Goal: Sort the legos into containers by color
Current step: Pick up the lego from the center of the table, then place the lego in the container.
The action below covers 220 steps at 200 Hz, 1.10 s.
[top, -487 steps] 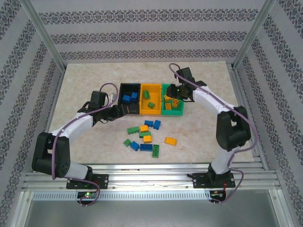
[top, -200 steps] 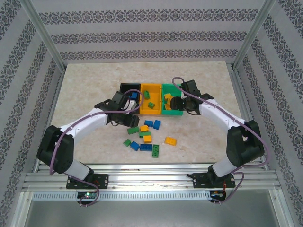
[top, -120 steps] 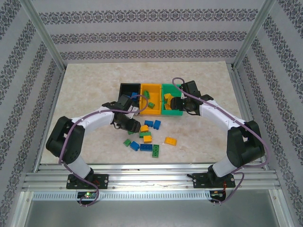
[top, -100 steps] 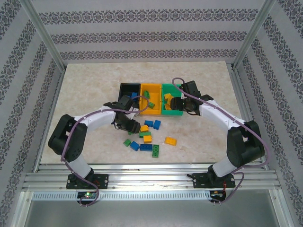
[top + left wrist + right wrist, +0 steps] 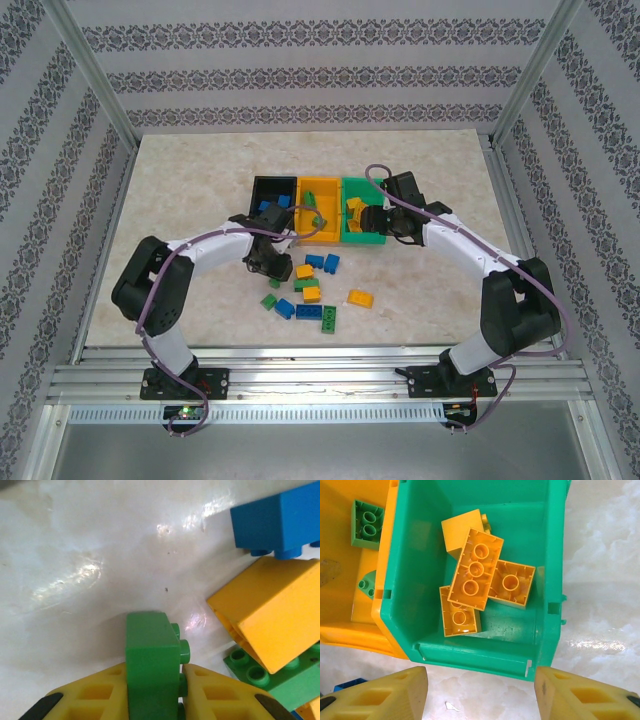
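Lego brick [image 5: 152, 665], glossy green with round side studs, sits pinched between the left gripper's [image 5: 153, 682] yellow fingers near the table's [image 5: 75, 555] middle, beside a loose orange-yellow brick [image 5: 265, 615]. The right gripper [image 5: 480, 682] hangs spread wide by the green bin [image 5: 485, 657] of orange-yellow bricks [image 5: 475, 575].

Table [image 5: 180, 190]: pale marbled top. Three bins stood on it in row, walls touching: black bin [image 5: 272, 183] left, orange bin [image 5: 328, 237] middle, green bin [image 5: 366, 239] right. Loose bricks lay on bare top just in front of bins. Two blue bricks [image 5: 322, 262] were side by side, orange and green ones piled below them. Single orange brick [image 5: 359, 298] lay apart at right, single green brick [image 5: 269, 301] at left.
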Tool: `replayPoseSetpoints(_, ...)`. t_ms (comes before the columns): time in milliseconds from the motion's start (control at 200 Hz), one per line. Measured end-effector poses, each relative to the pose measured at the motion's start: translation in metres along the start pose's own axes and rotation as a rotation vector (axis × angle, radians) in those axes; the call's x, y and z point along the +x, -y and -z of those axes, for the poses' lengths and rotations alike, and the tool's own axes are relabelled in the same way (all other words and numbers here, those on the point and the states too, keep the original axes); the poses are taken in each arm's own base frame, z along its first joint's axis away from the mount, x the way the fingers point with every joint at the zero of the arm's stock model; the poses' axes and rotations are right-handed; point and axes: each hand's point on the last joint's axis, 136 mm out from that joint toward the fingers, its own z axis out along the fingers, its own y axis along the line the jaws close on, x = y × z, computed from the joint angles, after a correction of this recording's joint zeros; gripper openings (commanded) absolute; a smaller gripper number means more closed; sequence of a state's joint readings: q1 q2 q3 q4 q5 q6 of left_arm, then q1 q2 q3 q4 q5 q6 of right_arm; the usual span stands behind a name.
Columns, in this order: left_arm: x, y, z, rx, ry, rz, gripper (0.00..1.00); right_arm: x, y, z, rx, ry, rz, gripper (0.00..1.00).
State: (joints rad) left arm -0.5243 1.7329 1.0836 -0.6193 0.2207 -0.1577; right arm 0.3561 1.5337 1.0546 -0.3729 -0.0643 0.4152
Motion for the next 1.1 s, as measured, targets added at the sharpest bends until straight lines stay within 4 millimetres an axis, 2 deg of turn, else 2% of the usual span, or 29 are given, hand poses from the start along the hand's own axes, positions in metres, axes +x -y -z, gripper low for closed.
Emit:
replayPoseSetpoints(140,-0.015,0.004,0.022,0.003,0.076,-0.004,0.25,0.005,0.002,-0.001,0.003,-0.006,-0.001,0.59)
replayPoseSetpoints(235,-0.037,0.01,0.042,0.012,0.154,-0.007,0.25,0.01,0.004,-0.002,0.006,-0.014,-0.002,0.59)
replayPoseSetpoints(385,-0.082,0.019,0.069,0.036,0.276,0.002,0.25,0.017,0.007,-0.001,0.006,-0.017,-0.006,0.6)
replayPoseSetpoints(480,-0.122,0.025,0.082,0.057,0.341,0.021,0.3,0.022,0.009,0.004,0.004,-0.012,-0.005,0.6)
replayPoseSetpoints(615,-0.178,0.03,0.083,0.075,0.399,0.036,0.4,0.025,0.01,0.011,-0.001,0.0,-0.004,0.6)
replayPoseSetpoints(754,-0.215,0.03,0.068,0.075,0.398,0.041,0.46,0.029,0.011,0.015,-0.002,0.003,-0.004,0.6)
replayPoseSetpoints(839,-0.219,0.029,0.06,0.071,0.381,0.044,0.47,0.034,0.013,0.017,-0.002,-0.002,-0.004,0.6)
replayPoseSetpoints(939,-0.211,0.028,0.055,0.07,0.354,0.048,0.47,0.04,0.014,0.019,-0.004,-0.009,-0.001,0.6)
replayPoseSetpoints(1099,-0.177,0.024,0.052,0.07,0.314,0.053,0.48,0.059,0.004,0.017,-0.022,-0.049,0.035,0.6)
